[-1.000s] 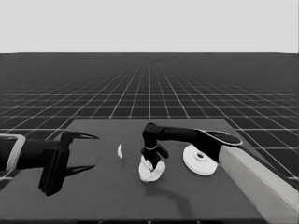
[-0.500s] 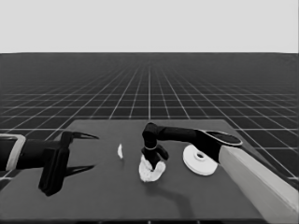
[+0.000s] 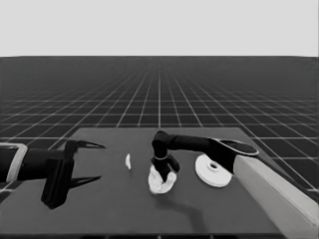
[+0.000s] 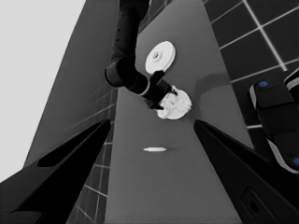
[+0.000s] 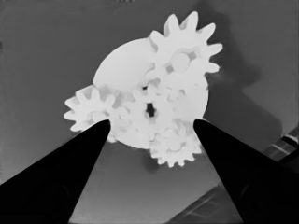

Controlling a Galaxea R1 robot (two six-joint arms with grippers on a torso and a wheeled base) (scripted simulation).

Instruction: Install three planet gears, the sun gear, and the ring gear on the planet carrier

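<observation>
The smaller round part (image 3: 158, 188) lies mid-table with several small gears on it. In the right wrist view this part (image 5: 124, 70) carries one gear at its far edge (image 5: 184, 44), one at its side (image 5: 88, 109), one on the near side (image 5: 175, 149) and one over the centre hole (image 5: 149, 109). My right gripper (image 3: 167, 173) hangs just above them, open (image 5: 149, 123), holding nothing. The larger round part (image 3: 213, 170) lies to the right of the stack, apart from it. My left gripper (image 3: 101, 162) waits open over the table's left end.
A thin white piece (image 3: 127, 161) lies on the table between the left gripper and the gear stack. The right arm's pale grey forearm (image 3: 279, 199) crosses the lower right corner. Dark machinery with blue lights (image 4: 275, 121) stands past the table's edge.
</observation>
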